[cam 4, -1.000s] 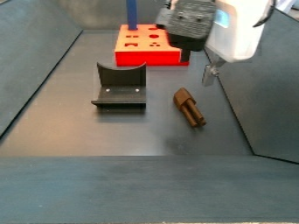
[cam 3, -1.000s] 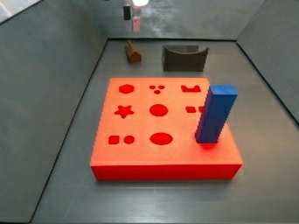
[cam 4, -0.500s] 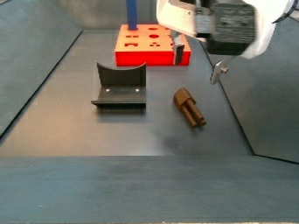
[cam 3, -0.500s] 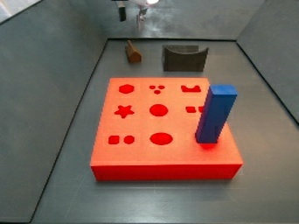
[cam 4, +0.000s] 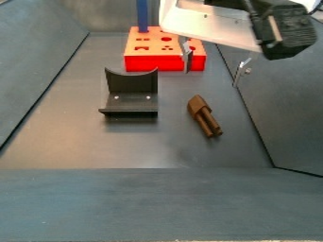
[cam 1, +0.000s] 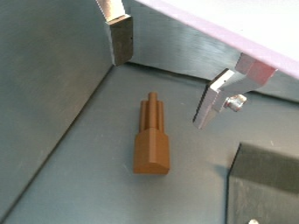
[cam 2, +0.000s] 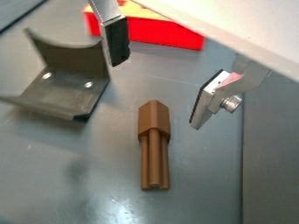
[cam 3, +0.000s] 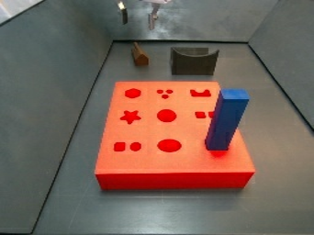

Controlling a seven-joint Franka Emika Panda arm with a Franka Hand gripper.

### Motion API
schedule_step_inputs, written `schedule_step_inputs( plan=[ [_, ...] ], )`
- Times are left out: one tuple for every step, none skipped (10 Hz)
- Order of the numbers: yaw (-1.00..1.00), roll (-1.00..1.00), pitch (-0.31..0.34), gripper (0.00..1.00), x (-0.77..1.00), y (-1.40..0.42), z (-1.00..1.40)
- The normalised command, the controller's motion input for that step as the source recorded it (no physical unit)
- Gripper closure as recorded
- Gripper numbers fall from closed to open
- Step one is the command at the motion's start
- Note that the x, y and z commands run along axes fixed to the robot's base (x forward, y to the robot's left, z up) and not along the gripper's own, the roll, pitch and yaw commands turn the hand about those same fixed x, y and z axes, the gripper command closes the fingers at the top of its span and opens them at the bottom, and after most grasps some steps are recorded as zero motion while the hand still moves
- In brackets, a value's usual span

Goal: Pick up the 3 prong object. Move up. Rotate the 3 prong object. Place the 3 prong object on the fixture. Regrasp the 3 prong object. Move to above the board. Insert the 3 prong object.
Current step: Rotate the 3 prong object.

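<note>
Grey metal flooring, walled on its sides, frames a pick-up not yet made. Taking the fixture [cam 4: 128,93] as landmark and reading a side view from left to right: the dark notched bracket stands empty, its curved cradle facing up, ready to receive a piece; the red-orange board [cam 4: 161,49] with its cut-out holes lies beyond it, a tall blue block [cam 3: 226,119] upright on the board's edge; the 3 prong object [cam 4: 205,115], a small brown peg, lies flat on the floor just to the fixture's right, touching nothing. Above that peg hangs the gripper [cam 2: 163,72], spread wide and empty, its silver fingers [cam 2: 212,97] straddling the peg's length in both wrist views, apparently lined up for a descent. The prongs point away from the thick end [cam 1: 151,152].
</note>
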Motion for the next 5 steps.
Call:
schedule_step_inputs(
  plan=[
    [1.00, 0.01, -0.020, 0.00, 0.04, 0.01, -0.03],
    [1.00, 0.01, -0.024, 0.00, 0.04, 0.01, -0.03],
    [1.00, 0.01, -0.029, 0.00, 0.04, 0.01, -0.03],
    [0.96, 0.01, -0.037, 0.00, 0.04, 0.01, -0.03],
    [0.80, 0.01, -0.037, 0.00, 0.04, 0.01, -0.03]
  ],
)
